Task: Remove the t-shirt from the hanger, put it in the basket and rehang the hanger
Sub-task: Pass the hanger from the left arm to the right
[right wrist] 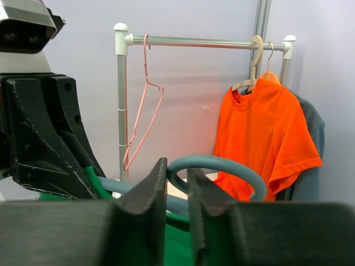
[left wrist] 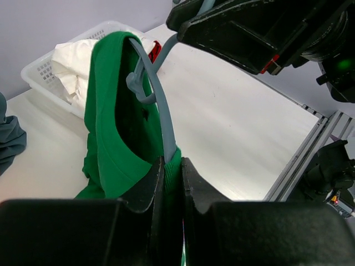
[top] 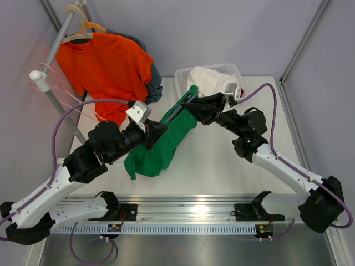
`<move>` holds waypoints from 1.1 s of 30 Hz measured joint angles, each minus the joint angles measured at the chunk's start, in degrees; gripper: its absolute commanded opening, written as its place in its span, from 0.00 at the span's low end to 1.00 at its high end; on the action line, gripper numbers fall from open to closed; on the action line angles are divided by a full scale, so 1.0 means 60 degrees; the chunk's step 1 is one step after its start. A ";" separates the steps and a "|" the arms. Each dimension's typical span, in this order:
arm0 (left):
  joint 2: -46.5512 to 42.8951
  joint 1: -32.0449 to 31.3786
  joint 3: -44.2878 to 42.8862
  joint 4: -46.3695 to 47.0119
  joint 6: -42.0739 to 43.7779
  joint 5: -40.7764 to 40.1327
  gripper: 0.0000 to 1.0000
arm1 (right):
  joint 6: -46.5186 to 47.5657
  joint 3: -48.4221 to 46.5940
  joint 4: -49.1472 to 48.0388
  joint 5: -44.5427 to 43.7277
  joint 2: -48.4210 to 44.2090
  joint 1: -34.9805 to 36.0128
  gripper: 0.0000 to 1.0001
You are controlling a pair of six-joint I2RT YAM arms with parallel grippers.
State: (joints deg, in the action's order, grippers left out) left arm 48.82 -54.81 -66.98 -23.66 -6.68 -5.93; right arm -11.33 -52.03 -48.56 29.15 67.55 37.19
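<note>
Your left arm (top: 83,160) reaches from the near-left corner toward the basket (top: 182,75), forearm raised and wrist turned toward it. Its jaws are pinched almost shut on the green t-shirt (top: 161,147), right where one arm of the grey-blue hanger (top: 178,107) runs down into the cloth. Your right arm (top: 277,160) comes in from the near-right corner, elbow bent high just in front of the basket. Its jaws are closed to a narrow slit on the hanger's hook, which loops out past the fingers in the wrist view. The hanger's long axis lies on a diagonal, hook end up beside the basket's front rim and the other end lower and further from the basket, toward your left arm. The t-shirt is on the hanger and droops from it toward the tabletop (top: 222,172), in front of the basket.
</note>
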 measured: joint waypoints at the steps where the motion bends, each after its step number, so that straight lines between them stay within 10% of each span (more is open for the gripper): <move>1: 0.0000 0.0000 0.0000 -0.0036 -0.0011 0.0004 0.09 | 0.0018 -0.0004 -0.0022 -0.0029 0.0047 -0.0007 0.09; 16: 0.0011 0.0000 0.0066 0.0492 0.1031 0.0346 0.99 | -0.0240 -0.0029 0.0976 -0.1231 0.0157 -0.0018 0.00; 33: 0.0408 0.0000 -0.1443 -0.0918 0.2342 -0.0663 0.74 | 0.0831 -0.0339 0.1581 -0.0780 0.0517 0.0255 0.00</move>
State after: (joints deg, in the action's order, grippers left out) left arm 51.27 -54.81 -75.64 -29.17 7.38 -9.91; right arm -6.35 -54.06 -39.07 24.47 70.65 38.72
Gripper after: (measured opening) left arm 0.809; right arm 0.044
